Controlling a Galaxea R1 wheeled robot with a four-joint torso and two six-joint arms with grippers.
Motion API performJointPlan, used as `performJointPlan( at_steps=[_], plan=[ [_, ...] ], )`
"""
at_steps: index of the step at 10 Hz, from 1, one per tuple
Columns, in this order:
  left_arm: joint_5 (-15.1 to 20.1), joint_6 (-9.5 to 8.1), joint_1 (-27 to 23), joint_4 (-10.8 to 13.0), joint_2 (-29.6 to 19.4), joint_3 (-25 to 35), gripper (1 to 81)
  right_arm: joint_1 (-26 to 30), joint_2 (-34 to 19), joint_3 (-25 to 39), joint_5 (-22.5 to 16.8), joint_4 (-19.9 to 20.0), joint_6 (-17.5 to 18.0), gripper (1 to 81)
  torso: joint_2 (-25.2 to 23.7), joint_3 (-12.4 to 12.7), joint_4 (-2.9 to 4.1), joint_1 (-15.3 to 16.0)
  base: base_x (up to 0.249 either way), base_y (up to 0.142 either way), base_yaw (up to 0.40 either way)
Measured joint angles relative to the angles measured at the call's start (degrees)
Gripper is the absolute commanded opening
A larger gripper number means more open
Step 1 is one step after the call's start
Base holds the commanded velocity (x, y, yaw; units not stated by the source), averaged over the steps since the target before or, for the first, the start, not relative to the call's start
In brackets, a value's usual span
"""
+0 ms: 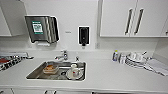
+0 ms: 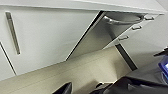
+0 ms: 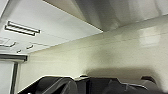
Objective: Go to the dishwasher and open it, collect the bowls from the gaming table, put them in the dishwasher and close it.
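The left gripper hung low before the white cabinet fronts, above pale floor; whether it was spread or pressed together I could not tell. The right gripper sat equally low by more white fronts, its state just as unclear. I could not make out the dishwasher near either one. Up on the counter, the sink held a mug and dishes, with stacked plates off to the right.
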Motion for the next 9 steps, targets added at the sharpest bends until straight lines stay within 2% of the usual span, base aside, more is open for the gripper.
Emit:
performJointPlan(
  at_steps=[4,7,9],
  plan=[
    [-0.16,0.00,-0.05,0.01,0.83,-0.09,81.1,0.22,-0.05,0.00,0.13,0.00,0.00,81.1,-7.69,-7.39,0.00,4.92,0.000,0.000,0.000],
    [-0.63,-0.01,-2.11,0.04,1.35,-0.09,81.1,0.80,-0.35,0.04,0.13,0.00,0.01,81.1,-8.53,-8.26,0.00,5.64,0.000,0.000,0.000],
    [-1.48,0.27,-2.23,0.10,4.19,-0.09,81.1,0.80,-0.77,0.04,0.20,0.00,0.01,81.1,-8.50,-8.26,0.00,5.66,0.000,0.000,0.000]
  ],
)
